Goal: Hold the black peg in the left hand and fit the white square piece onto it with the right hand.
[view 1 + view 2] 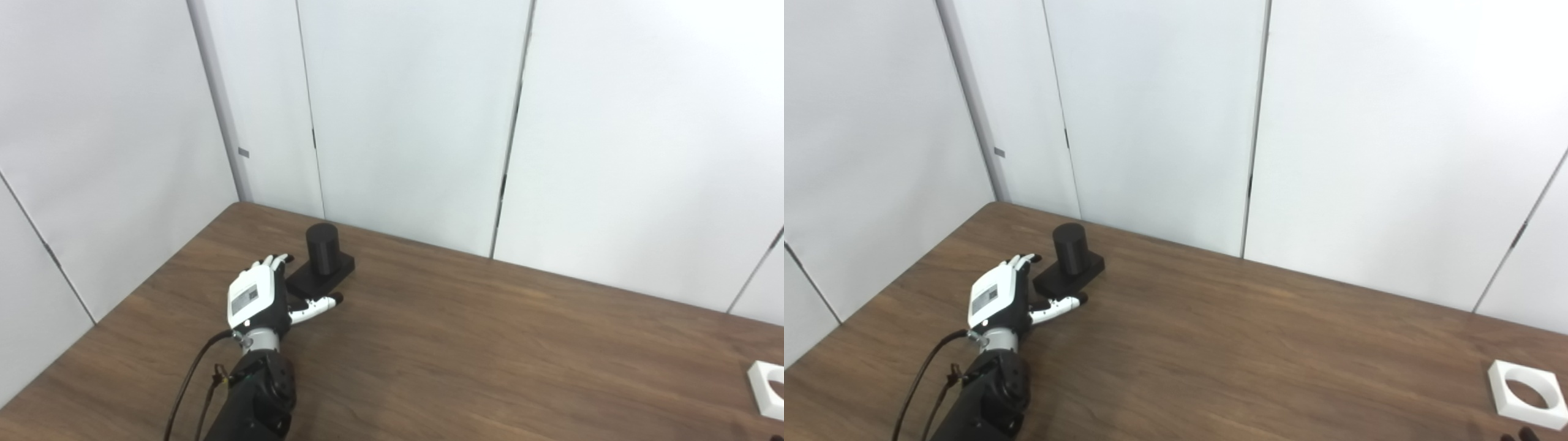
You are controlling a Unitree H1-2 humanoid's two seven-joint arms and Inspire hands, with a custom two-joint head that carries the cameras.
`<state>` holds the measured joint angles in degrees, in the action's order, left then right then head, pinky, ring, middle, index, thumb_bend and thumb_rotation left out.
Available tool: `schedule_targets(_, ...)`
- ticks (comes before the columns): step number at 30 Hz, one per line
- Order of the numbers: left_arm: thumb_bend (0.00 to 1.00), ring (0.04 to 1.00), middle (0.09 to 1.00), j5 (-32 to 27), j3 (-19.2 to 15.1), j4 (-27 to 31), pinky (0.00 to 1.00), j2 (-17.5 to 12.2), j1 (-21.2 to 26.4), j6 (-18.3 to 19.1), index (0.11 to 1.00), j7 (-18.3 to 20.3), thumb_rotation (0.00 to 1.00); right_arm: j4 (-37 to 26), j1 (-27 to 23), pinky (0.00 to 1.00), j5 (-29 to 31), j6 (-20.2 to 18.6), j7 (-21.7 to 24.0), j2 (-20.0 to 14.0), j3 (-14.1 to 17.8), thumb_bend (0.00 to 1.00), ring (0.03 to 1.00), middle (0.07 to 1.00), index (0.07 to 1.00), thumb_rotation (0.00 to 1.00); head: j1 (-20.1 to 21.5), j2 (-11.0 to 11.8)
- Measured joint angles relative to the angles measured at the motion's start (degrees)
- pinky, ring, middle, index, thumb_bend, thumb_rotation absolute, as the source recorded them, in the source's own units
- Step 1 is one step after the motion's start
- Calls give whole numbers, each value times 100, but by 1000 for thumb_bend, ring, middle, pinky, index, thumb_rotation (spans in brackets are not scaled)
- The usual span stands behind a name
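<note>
The black peg (pixel 322 247) is an upright cylinder on an oblong black base, standing at the table's far left. My left hand (pixel 260 297) is open just in front of and left of the base. Its fingertips (pixel 275 261) reach the base's left edge and its thumb points right along the front; it holds nothing. The white square piece (pixel 1526 392), with a round hole, lies flat at the table's near right edge. Only dark fingertips (pixel 1519 434) of my right hand show at the bottom edge, just below the white piece.
The brown wooden table (pixel 465 343) runs up to white wall panels (pixel 416 122) at the back and left. A black cable (pixel 187 380) hangs along my left forearm.
</note>
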<state>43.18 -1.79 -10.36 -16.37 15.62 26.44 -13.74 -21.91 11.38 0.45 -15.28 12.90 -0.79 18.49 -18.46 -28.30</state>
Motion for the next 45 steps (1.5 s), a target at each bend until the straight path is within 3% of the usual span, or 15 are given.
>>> schedule_targets(12,917,975,950,34,207,-514,991,-140,171,6,828,-67,589,-98,15,1000,4,-120,1,-11,-11,722,1000,981,1000,1000,35,-35)
schedule_targets(26,918,984,958,183,168,-927,1000,-142,364,19,846,-88,624,-151,26,1000,6,-217,1,-26,-14,732,1000,970,1000,1000,35,-35)
schedule_targets(38,873,927,891,282,76,-1154,991,-111,534,20,707,-194,563,-159,33,1000,38,-228,2,-35,-13,774,1000,988,1000,1000,62,-105)
schedule_targets(45,860,882,830,229,94,-1427,998,-55,690,-19,602,-668,407,-167,36,1000,38,-232,2,-40,-14,771,1000,982,1000,1000,70,-132)
